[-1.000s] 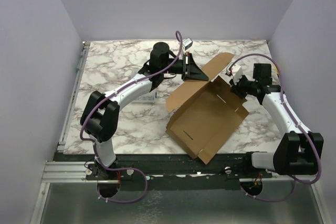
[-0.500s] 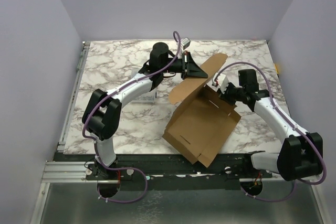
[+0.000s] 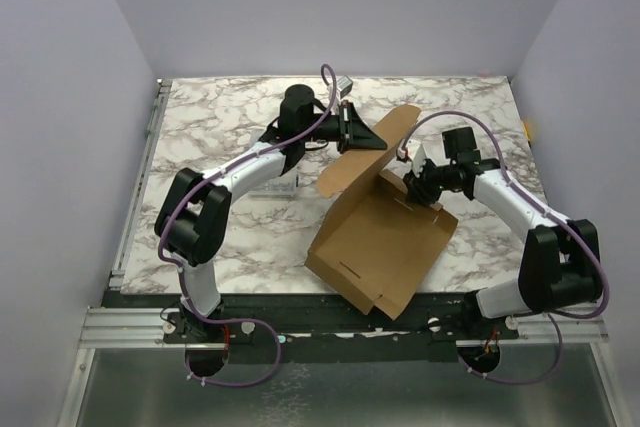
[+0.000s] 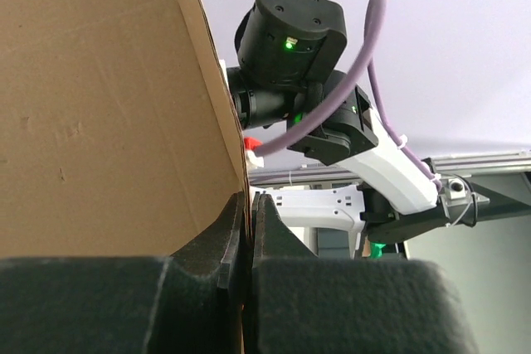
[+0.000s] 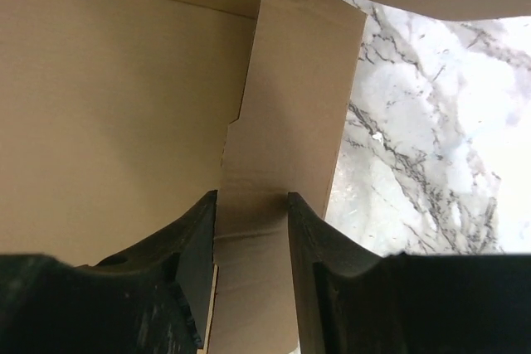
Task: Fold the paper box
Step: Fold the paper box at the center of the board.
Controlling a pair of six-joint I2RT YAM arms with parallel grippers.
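Top external shows marbled table (image 3: 220, 237), lilac walls (image 3: 330, 7); left tool (image 4: 247, 213) pinches paper box (image 3: 380, 237), right tool (image 5: 251, 205) spread.

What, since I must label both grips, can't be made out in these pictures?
- Top view: fingertips of the right gripper, hidden by its wrist and a raised flap of the paper box.
- Left wrist view: most of the box, blocked by the cardboard wall the left gripper pinches.
- Right wrist view: whether the open fingers touch the cardboard strip between them.
- Top view: a pale item by the left arm, too small to name.
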